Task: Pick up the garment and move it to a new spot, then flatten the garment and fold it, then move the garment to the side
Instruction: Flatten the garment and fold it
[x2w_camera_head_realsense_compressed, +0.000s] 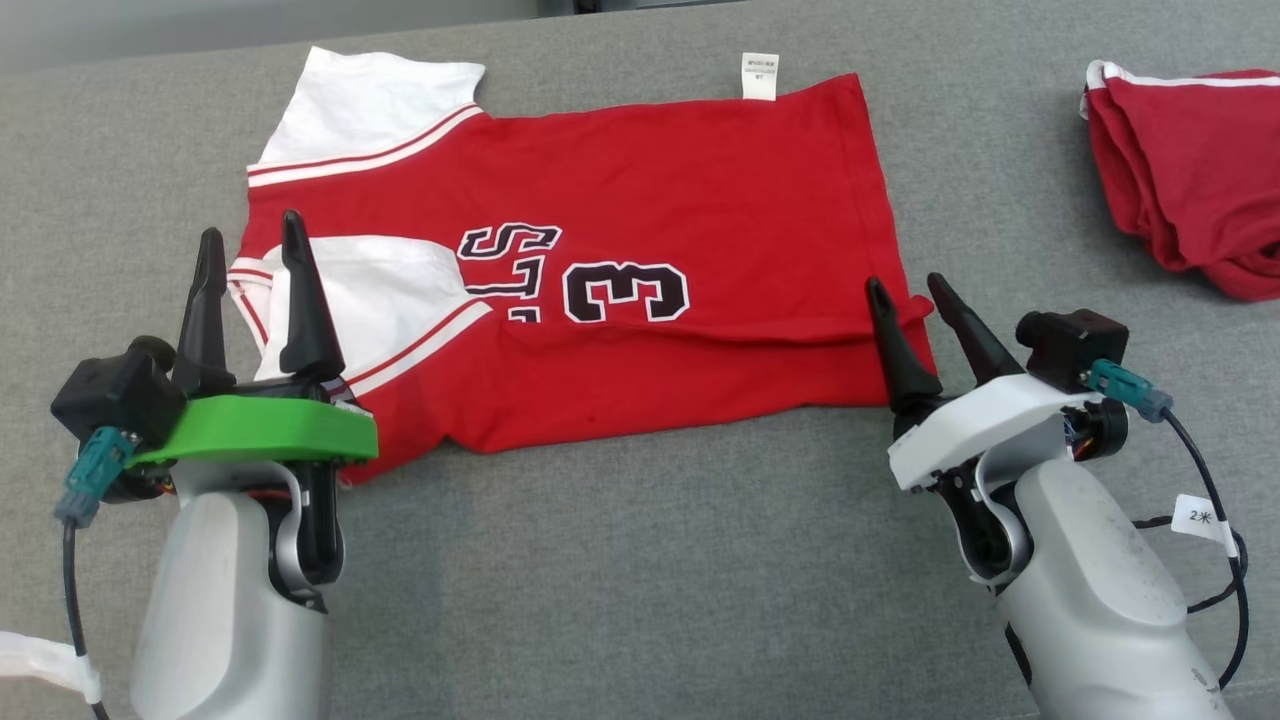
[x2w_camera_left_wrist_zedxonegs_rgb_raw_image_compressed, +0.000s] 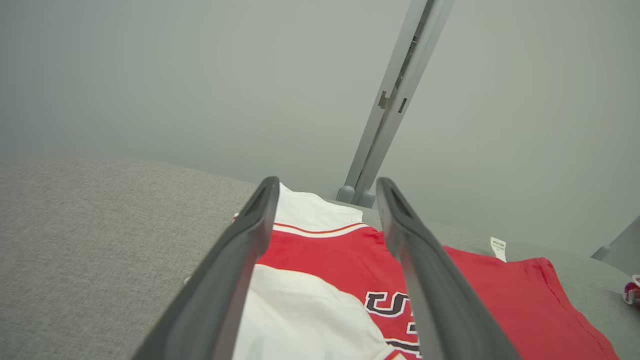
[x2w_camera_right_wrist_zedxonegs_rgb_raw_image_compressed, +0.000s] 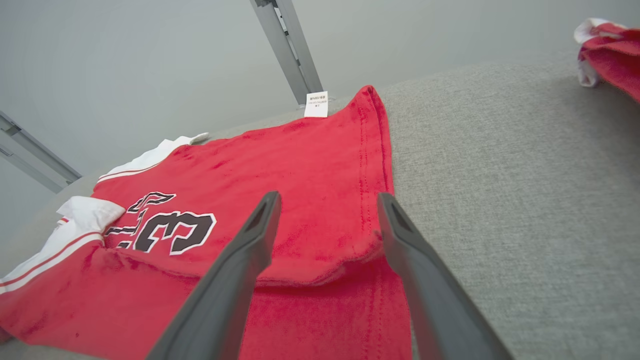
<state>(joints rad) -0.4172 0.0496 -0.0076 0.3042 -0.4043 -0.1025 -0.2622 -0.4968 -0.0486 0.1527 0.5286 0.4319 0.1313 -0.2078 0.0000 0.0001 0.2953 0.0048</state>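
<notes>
The garment (x2w_camera_head_realsense_compressed: 640, 200) is a red jersey with white sleeves and black lettering, lying partly folded on the grey table (x2w_camera_head_realsense_compressed: 640, 560); its near edge is doubled over. My left gripper (x2w_camera_head_realsense_compressed: 252, 258) hovers open over the white sleeve at the jersey's left end, nothing between its fingers. My right gripper (x2w_camera_head_realsense_compressed: 912, 293) stands open at the jersey's lower right corner, empty. The left wrist view has the white sleeve of the garment (x2w_camera_left_wrist_zedxonegs_rgb_raw_image_compressed: 310, 310) between the spread fingers (x2w_camera_left_wrist_zedxonegs_rgb_raw_image_compressed: 250, 240). The right wrist view has the folded red hem of the garment (x2w_camera_right_wrist_zedxonegs_rgb_raw_image_compressed: 325, 240) between its fingers (x2w_camera_right_wrist_zedxonegs_rgb_raw_image_compressed: 250, 245).
A second red garment (x2w_camera_head_realsense_compressed: 1190, 170) with white trim lies bunched at the table's far right, also seen as the bunched garment (x2w_camera_right_wrist_zedxonegs_rgb_raw_image_compressed: 610, 50). A grey metal post (x2w_camera_left_wrist_zedxonegs_rgb_raw_image_compressed: 395, 100) rises behind the table's far edge. Bare table surface stretches in front of the jersey.
</notes>
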